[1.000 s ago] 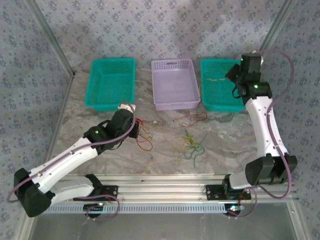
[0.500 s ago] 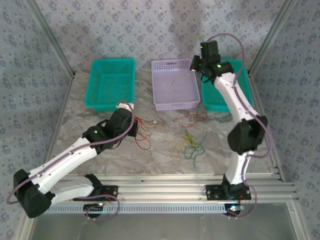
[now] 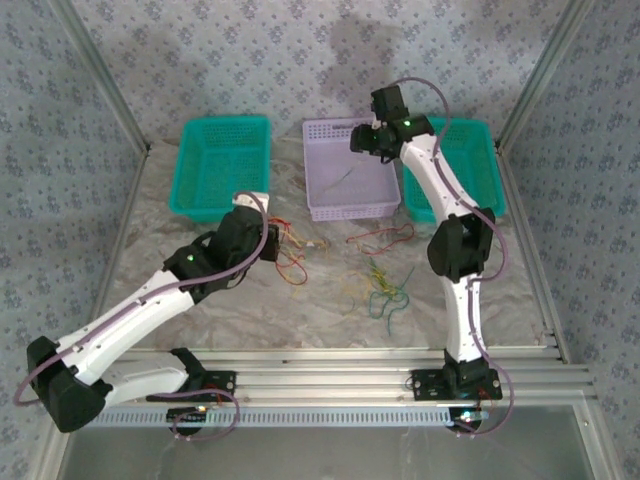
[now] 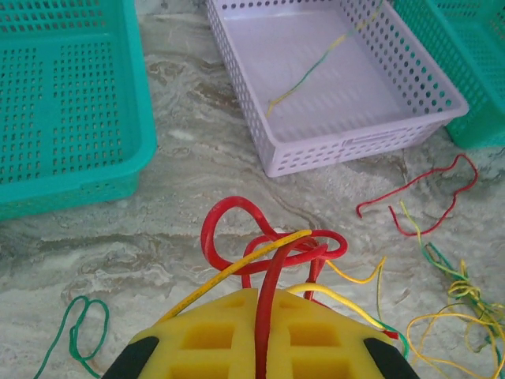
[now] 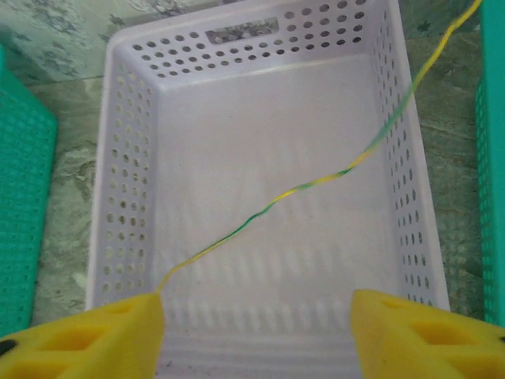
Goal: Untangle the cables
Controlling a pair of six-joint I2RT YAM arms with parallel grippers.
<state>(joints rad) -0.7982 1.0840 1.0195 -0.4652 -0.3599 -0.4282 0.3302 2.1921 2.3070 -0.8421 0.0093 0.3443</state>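
Your left claw (image 4: 268, 306) is clamped down on a red cable (image 4: 237, 204); the strand runs straight out between the yellow pads (image 4: 205, 339) and curls into loops just ahead of them, over the bench (image 4: 181, 197); thin yellow strands (image 4: 237, 272) come out of the same pinch on either side of the red. Left of that claw a green strand (image 4: 75, 332) lies on the bench, apart from the pads.

Your right claw (image 5: 256, 328) stands wide above the lilac basket (image 5: 134, 181), with nothing between its pads; a yellow-and-green striped cable (image 5: 316, 184) stretches diagonally across the basket; its lower end sits close against the inner corner of the left-hand pad in the wrist view, and you cannot tell whether it touches; its other end runs up past the basket's far corner.

The other cables sit in a loose tangle (image 3: 385, 285) on the bench between the two arms, well apart from both claws; a red loop (image 3: 380, 238) lies just beyond that tangle, near the front of the lilac basket; a teal basket (image 3: 220, 165) stands on each side of the lilac one.
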